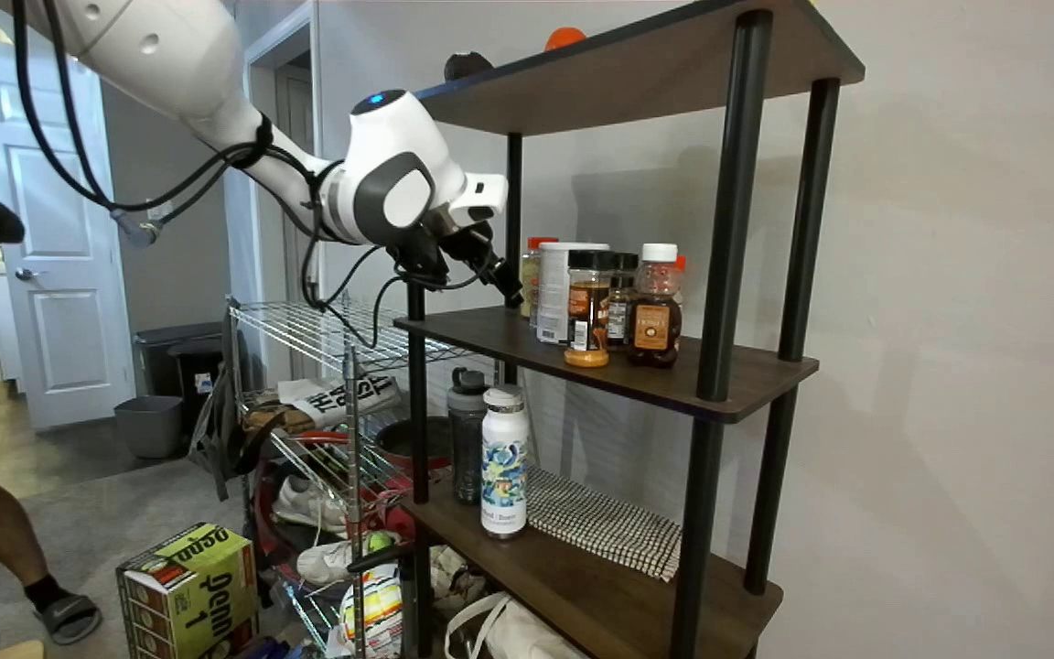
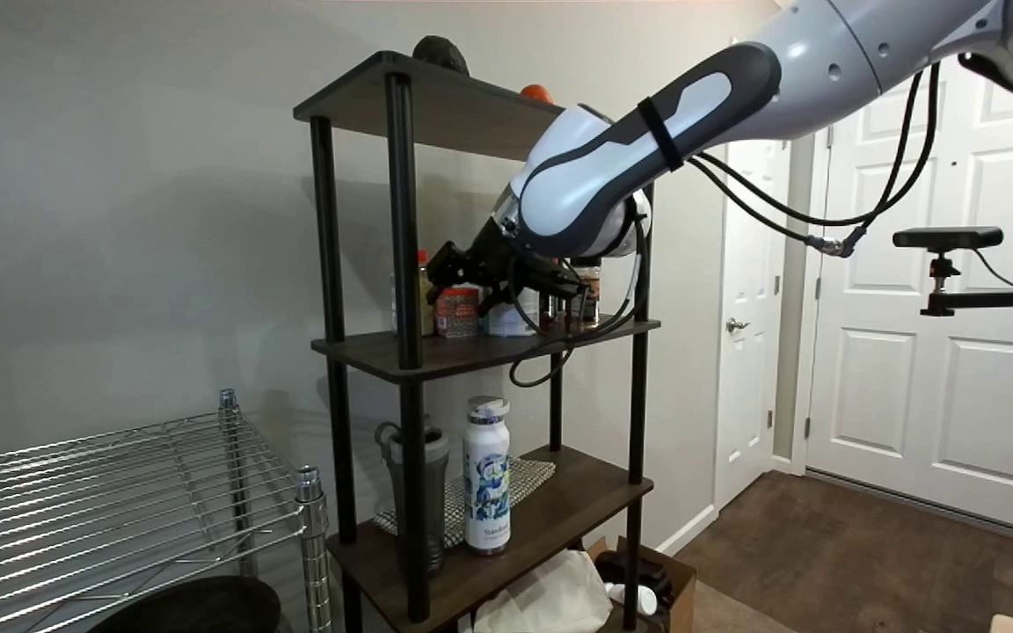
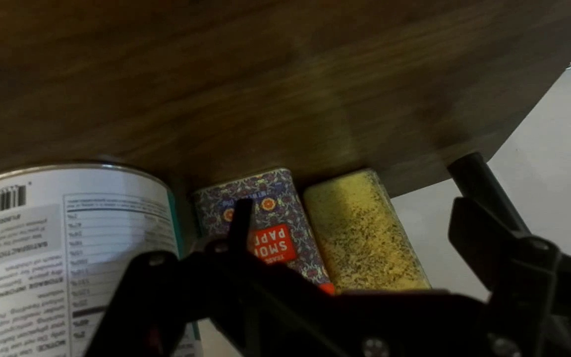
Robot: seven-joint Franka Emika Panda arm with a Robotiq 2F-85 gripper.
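At the end of the shelf (image 1: 472,328) nearer the wire rack (image 2: 124,483), you have two things close by your gripper (image 3: 352,213): a yellow bottle (image 3: 365,238) and, next to it, a paprika tin (image 3: 278,243). The gripper is spread wide and holds nothing. In the wrist view, where the tin's label reads upside down, the bottle appears in the gap between your fingers (image 3: 474,243), about midway from tip to tip. The finger on the left of that view overlaps the tin's patterned face; whether it touches, you cannot tell. The finger on the right shows past the bottle's outer side, just in front of a black post (image 3: 488,188). On the tin's other side, away from the bottle, a white can (image 3: 117,238) stands near, outside the gap between your fingertips. In an exterior view, you see the fingertips just beside the bottle, lower than its red cap (image 1: 542,243) and a little above the board. Farther along the same board stand a black-lidded jar (image 1: 588,311) and a white-capped bottle (image 1: 653,320), both apart from your gripper. On the board below, well under it, you have a white flask (image 1: 504,467) with a grey shaker (image 1: 467,439) just beside it.
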